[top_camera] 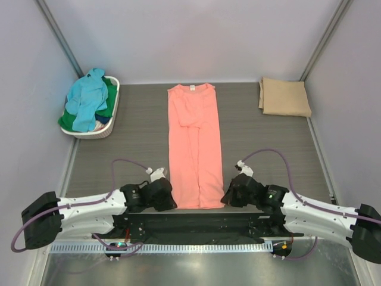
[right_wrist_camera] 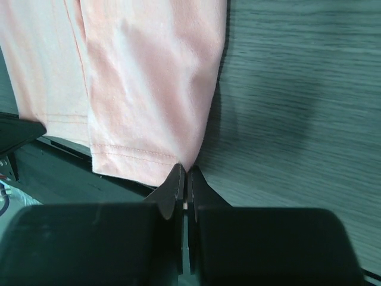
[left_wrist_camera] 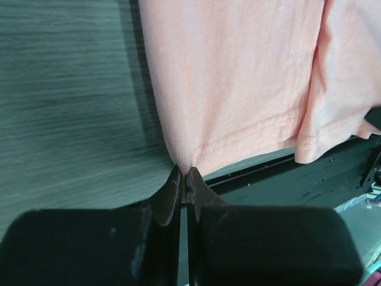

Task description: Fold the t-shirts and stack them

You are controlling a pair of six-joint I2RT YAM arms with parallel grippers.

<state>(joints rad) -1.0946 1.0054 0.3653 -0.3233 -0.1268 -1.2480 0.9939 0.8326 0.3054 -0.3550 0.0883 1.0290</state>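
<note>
Mid-fold. The long salmon-pink cloth t-shirt [top_camera: 193, 146] lies as a narrow strip on the grey tabletop [top_camera: 131, 131], stretching away ahead of both hands. Left hand [left_wrist_camera: 184, 174] and right hand [right_wrist_camera: 183, 170] are each pinched tight on a hem corner. Next, probably: open both grippers and let go of the hem.

Top view: high, behind the arm bases, looking down and forward over the whole table [top_camera: 268, 155]. Wrist views: each close and low, looking forward past left gripper [left_wrist_camera: 186, 174] or right gripper [right_wrist_camera: 186, 170]. Shared by all three: near hem of pink shirt [top_camera: 193, 143].
</note>
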